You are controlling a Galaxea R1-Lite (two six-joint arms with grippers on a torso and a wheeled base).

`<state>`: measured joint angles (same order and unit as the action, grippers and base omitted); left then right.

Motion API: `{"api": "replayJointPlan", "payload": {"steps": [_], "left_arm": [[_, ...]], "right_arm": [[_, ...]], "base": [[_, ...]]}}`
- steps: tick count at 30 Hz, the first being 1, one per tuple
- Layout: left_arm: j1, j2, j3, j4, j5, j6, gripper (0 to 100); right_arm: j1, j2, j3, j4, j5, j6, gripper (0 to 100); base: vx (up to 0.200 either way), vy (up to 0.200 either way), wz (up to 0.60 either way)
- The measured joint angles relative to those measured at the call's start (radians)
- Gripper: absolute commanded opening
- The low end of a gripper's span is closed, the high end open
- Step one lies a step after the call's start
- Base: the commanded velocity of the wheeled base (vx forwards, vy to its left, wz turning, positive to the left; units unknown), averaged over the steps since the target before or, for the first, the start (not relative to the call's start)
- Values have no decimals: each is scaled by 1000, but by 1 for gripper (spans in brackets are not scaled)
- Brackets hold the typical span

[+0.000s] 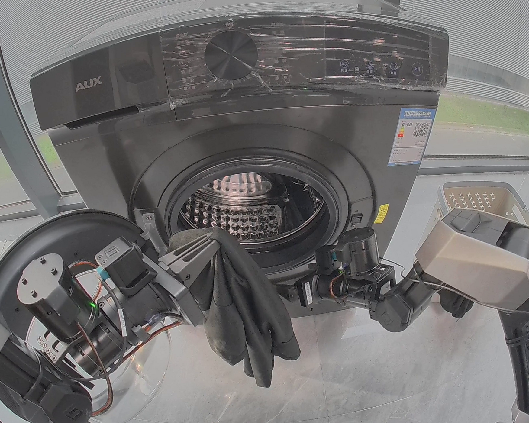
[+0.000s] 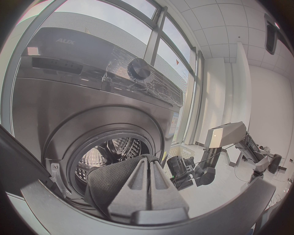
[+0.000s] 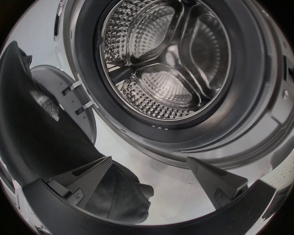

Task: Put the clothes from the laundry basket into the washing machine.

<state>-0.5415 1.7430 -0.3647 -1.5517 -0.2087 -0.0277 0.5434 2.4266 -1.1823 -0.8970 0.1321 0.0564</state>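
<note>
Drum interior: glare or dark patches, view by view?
Head view: bright glare at the top of the drum. Left wrist view: glints on the drum, partly blocked by the dark garment in the left hand. Right wrist view: evenly lit, soft highlights.

The right gripper (image 3: 148, 160), fingers spread wide, faces the open washing machine (image 3: 254, 101) and its metal drum (image 3: 165, 61). A dark garment (image 3: 36, 131) hangs just beside one finger, in front of the swung-open door (image 3: 50, 76).

Bright daylight from windows (image 2: 173, 46), glare on drum (image 3: 165, 82), fisheye-warped edges
</note>
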Motion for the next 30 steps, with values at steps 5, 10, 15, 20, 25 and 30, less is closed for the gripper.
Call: {"api": "replayJointPlan", "payload": {"steps": [5,10,15,20,25,30], "left_arm": [[2,0,-2,0,0,0,0],[15,1,-5,0,0,-1,0],[35,2,-8,-1,0,-1,0],[42,4,-8,0,0,-1,0],[44,3,-8,0,0,-1,0],[44,2,-7,0,0,-2,0]], "right_arm": [[29,9,32,-6,3,-4,100],[75,-17,136,-18,20,-34,100],[133,-69,217,-24,37,-53,100],[161,-94,239,-27,49,-54,100],[175,-98,239,-54,76,-49,100],[178,-86,214,-67,85,-45,100]], "base": [[0,0,0],[0,0,0],[0,0,0],[0,0,0],[0,0,0],[0,0,0]]}}
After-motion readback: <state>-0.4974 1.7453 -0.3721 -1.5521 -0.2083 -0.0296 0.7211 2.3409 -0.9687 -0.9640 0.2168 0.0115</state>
